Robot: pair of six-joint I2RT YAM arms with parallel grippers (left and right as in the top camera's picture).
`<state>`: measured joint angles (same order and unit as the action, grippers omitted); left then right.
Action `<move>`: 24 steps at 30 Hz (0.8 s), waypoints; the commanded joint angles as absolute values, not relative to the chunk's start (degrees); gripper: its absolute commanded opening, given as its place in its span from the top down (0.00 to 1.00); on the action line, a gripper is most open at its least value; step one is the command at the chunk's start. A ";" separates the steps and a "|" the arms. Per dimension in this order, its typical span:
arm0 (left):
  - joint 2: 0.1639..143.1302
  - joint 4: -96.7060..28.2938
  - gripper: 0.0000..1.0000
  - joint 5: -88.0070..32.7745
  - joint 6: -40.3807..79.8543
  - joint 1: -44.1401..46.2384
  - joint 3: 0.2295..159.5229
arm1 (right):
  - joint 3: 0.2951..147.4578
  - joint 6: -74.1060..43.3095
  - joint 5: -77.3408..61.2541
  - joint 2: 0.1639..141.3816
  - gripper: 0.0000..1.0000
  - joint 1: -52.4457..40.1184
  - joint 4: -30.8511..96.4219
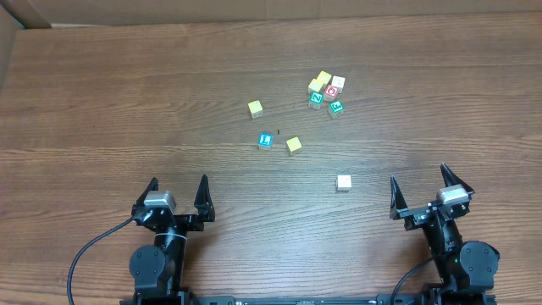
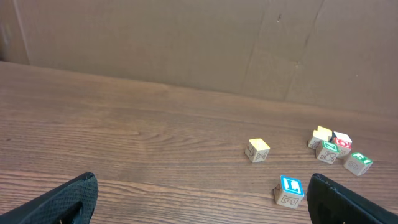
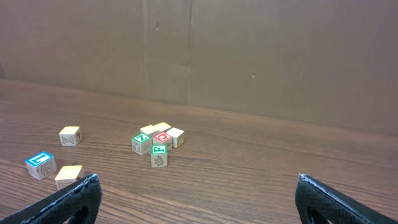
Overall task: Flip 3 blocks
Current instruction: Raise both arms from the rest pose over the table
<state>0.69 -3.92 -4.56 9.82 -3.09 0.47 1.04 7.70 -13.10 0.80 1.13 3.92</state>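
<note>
While both arms are resting at the near edge of the table (image 1: pixel 102 102), the left gripper (image 1: pixel 179 182) is standing with its jaws spread wide and nothing between them. The right gripper (image 1: pixel 418 176) is likewise gaping and empty. Neither one is touching any block.

The blue-faced block (image 1: pixel 265 141) is sitting near the middle of the table with its blue face turned up. The pale yellow block (image 1: pixel 293 145) is lying just beside it on the right, with a small gap between the two. The cream-white block (image 1: pixel 343 182) is resting by itself nearer the arms, closer to the right gripper than to the left and well apart from the other two.

Farther back, a bright yellow cube (image 1: pixel 255 108) is sitting alone. To its right a cluster of cubes (image 1: pixel 326 91) is huddling together, with green-marked, red-marked and yellow faces showing.

From the left wrist camera, the blue-faced block is showing low on the right, just beside one of the dark fingers (image 2: pixel 348 202), with the bright yellow cube behind it. From the right wrist camera, the blue-faced block and the pale yellow block are appearing at the lower left, and the cluster is sitting nearer the middle. A cardboard wall (image 3: pixel 249 56) is standing behind the table.
</note>
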 commanded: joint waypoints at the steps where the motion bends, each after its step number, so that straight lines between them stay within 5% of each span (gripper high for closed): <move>1: 0.47 -4.05 0.00 -5.37 8.36 -2.70 0.30 | 0.47 7.90 -13.19 0.16 0.00 1.26 1.02; 24: 0.47 -4.05 0.00 -5.37 8.36 -2.70 0.30 | 0.47 7.92 -13.17 0.27 0.00 1.26 3.40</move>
<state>0.69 -3.92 -4.56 9.82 -3.09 0.47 1.04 7.73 -13.13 0.73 1.13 3.86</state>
